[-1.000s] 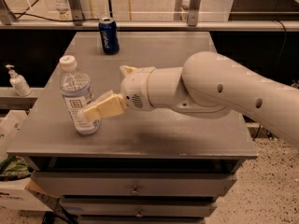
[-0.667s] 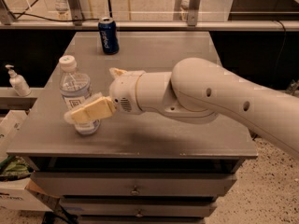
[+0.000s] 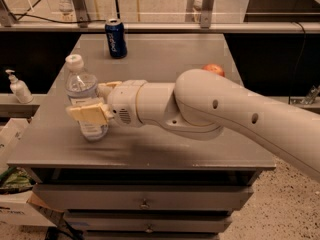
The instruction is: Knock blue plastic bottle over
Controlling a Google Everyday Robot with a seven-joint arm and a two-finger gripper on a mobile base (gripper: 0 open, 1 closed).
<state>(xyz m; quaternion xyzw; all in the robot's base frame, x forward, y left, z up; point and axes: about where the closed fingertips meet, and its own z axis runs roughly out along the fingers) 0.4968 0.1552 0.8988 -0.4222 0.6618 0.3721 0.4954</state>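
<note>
My claw [image 3: 89,100] sits low at the counter's [image 3: 165,149] left front. Its tan fingers are spread, one crossing in front of the clear plastic water bottle with the white cap [image 3: 79,85] and one behind it. The bottle stands upright near the left edge, so I judge a sideways push here should tip it. The dark blue soda can [image 3: 115,38] at the back, the red apple [image 3: 214,70] behind the arm and the white pump dispenser [image 3: 20,88] off the counter's left side stand well apart, and nothing blocks the way.

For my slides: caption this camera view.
Gripper at the upright clear plastic water bottle on grey table; dark blue soda can behind.
</note>
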